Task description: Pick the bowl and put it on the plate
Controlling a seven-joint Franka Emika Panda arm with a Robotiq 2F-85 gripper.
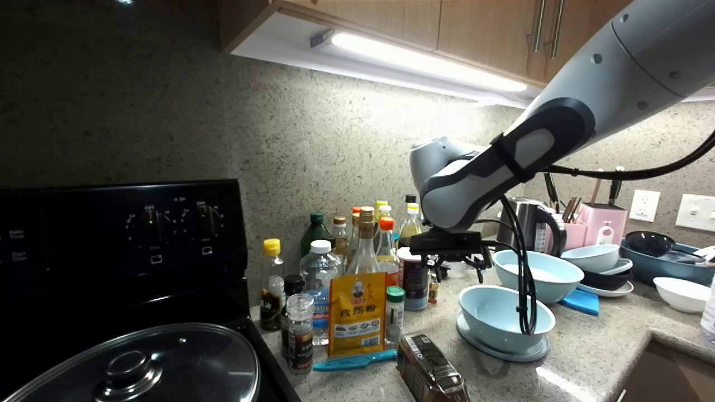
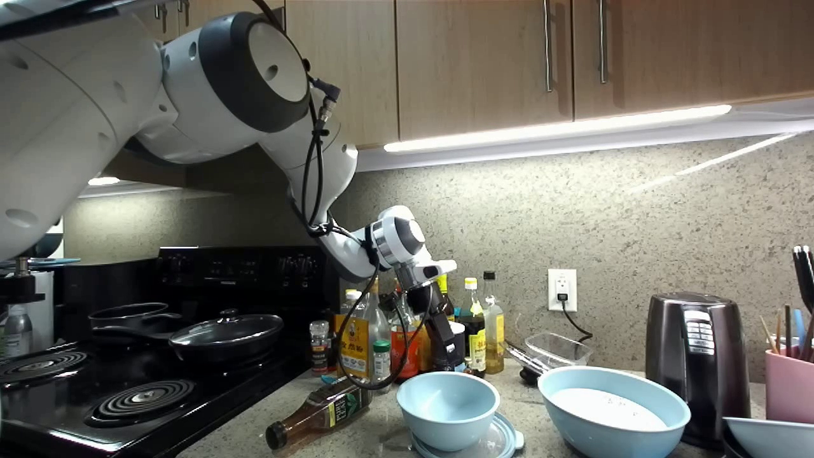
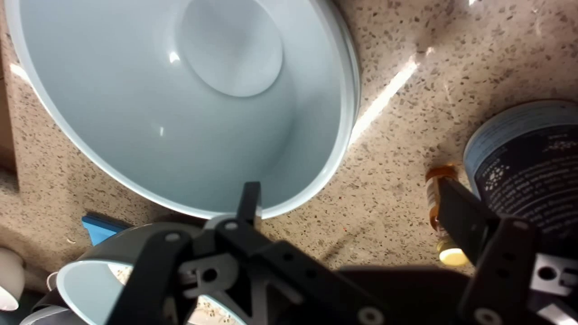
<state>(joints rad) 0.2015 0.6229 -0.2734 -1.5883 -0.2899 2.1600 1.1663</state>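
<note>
One bottle lies near the bowl, a dark tub near the pincer, whose fingers are apart.

Bowl on plate, bottle left, kettle right, in an exterior view

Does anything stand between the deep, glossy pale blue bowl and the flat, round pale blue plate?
Nothing visible: in both exterior views the bowl already rests on the plate; the pincer is open.

We bend our arm, gripper downward over the counter toward its back edge, fingers spread wide.
</note>
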